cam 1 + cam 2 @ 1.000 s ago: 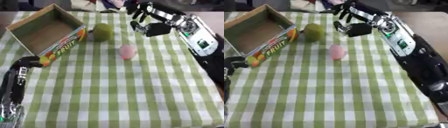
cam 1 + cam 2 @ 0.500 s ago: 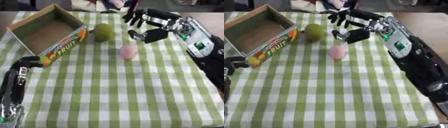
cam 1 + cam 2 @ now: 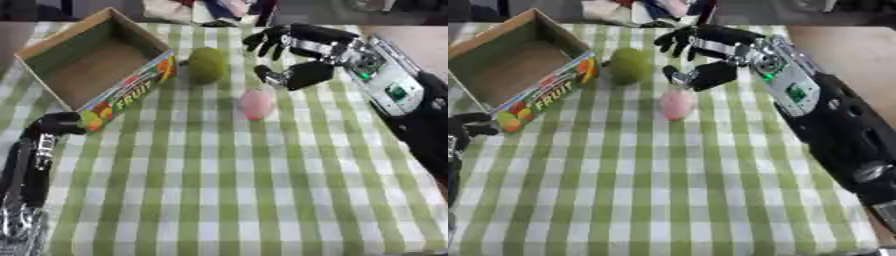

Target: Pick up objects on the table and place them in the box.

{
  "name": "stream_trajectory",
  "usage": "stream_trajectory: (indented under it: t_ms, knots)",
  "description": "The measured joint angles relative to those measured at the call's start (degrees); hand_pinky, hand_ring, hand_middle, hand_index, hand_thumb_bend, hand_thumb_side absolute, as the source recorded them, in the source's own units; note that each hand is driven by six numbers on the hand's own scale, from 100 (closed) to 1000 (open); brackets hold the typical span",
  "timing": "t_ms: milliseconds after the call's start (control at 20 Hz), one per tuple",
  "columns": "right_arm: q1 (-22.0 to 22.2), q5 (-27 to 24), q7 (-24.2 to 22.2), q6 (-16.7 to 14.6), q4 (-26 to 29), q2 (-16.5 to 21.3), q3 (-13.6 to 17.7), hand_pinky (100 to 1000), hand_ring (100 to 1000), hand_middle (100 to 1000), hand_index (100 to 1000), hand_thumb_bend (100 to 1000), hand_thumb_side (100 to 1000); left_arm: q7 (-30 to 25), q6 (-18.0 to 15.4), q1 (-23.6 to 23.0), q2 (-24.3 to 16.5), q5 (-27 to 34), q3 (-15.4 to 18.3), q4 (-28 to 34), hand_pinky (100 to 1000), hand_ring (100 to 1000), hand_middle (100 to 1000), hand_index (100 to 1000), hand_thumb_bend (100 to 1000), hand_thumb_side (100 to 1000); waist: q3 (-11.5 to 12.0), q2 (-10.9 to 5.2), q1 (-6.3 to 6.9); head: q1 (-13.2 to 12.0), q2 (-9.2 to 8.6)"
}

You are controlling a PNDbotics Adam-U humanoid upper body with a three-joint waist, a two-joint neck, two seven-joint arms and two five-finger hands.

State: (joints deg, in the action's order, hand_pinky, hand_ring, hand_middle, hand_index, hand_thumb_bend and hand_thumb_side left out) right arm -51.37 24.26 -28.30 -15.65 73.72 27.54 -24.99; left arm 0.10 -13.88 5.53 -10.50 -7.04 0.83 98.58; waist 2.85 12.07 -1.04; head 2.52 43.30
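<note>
An open cardboard fruit box (image 3: 94,75) sits at the table's far left. A green round fruit (image 3: 206,65) lies just right of the box. A pink egg-shaped object (image 3: 255,103) lies a little nearer on the checked cloth. My right hand (image 3: 293,55) hovers above and to the right of both, its fingers spread and its thumb pointing left above the pink object; it holds nothing. My left hand (image 3: 54,125) shows dark at the box's near corner, and its fingers cannot be made out.
A green-and-white checked cloth (image 3: 227,190) covers the table. Clothing and other items lie beyond the far edge (image 3: 219,10). My right forearm (image 3: 402,100) crosses the right side.
My right hand has moved left and down toward the pink object and the green fruit. The box, fruit and left arm have stayed put.
</note>
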Motion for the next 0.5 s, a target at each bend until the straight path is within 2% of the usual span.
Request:
stream_trajectory:
  t_ms: [500]
  knots:
    - [0.2,0.0,-1.2,-0.7,-0.6,1.0,-1.1,699,808,850,980,100,791,0.0,0.0,0.0,0.0,0.0,0.0,0.0,821,613,659,732,100,903,0.0,-0.05,-0.18,-0.4,0.03]
